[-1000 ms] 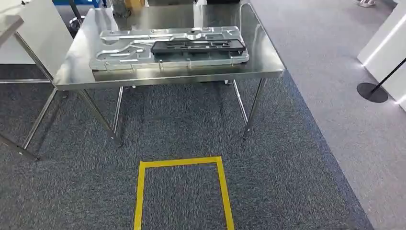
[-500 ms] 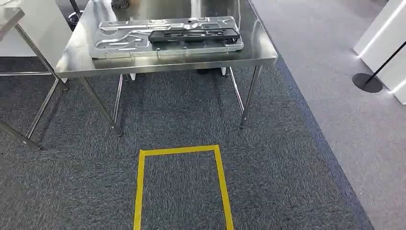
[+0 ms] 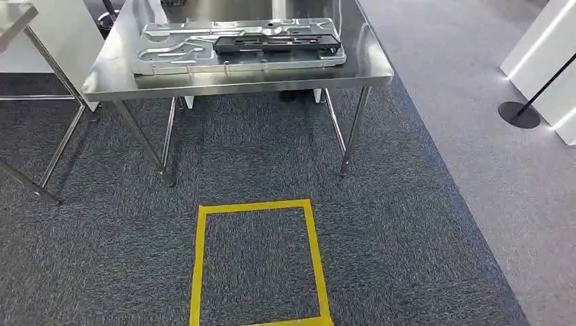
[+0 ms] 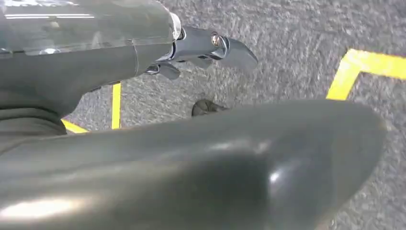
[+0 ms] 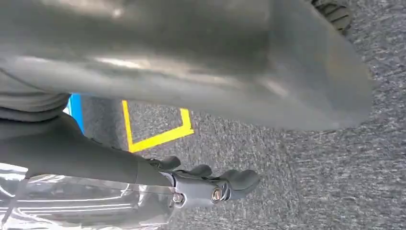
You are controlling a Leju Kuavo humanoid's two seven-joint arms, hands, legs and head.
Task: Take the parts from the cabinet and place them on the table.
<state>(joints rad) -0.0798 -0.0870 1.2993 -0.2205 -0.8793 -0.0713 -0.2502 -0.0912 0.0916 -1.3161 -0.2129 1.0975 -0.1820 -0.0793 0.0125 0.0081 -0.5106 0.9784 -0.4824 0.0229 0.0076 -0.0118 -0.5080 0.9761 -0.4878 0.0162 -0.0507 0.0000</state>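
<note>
- A steel table (image 3: 238, 80) stands at the upper middle of the head view, on thin legs.
- A large silver stamped panel (image 3: 197, 54) lies flat on it.
- A black part (image 3: 275, 44) rests on the panel's right half.
- Below it, grey carpet (image 3: 407, 238) bears a yellow tape rectangle (image 3: 197, 265).

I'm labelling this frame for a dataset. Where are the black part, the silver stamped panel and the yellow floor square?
black part (image 3: 275, 45): head view, middle of its top face.
silver stamped panel (image 3: 173, 53): head view, bare left section.
yellow floor square (image 3: 198, 265): head view, left tape strip.
</note>
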